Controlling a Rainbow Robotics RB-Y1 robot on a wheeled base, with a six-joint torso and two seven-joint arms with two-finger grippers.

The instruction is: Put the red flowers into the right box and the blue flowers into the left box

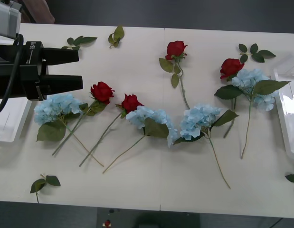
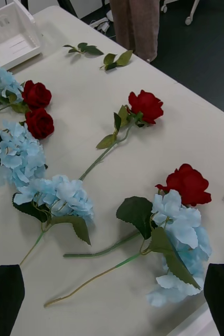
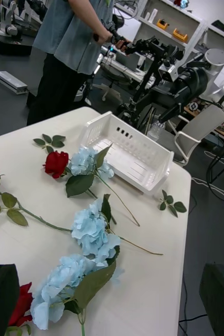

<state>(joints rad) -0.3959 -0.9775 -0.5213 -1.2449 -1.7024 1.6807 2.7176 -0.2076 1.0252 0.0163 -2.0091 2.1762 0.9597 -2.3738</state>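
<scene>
- Front view: white table [image 1: 137, 190] carrying all eight flowers in a loose row. Four red flowers [image 1: 102, 91] and four blue flowers [image 1: 56, 107] lie between the left box [image 1: 9, 126] and the right box [image 1: 287, 109], none inside either tray. Loose leaf sprigs [image 1: 116, 35] lie along the table edges. The left gripper [image 1: 80, 69] hovers above the left end of the row, its two black fingers spread wide, holding nothing and touching nothing.
- Right wrist view: the right gripper [image 2: 112, 294] is wide open, one black fingertip at each lower corner, empty, above a blue hydrangea beside a red rose [image 2: 188, 184]. The left box [image 2: 9, 34] stands at the far end of the table.
- Left wrist view: the left gripper [image 3: 112, 299] stands open and empty over a blue head and a rose. The right box [image 3: 127, 157] stands at the table's far edge.
</scene>
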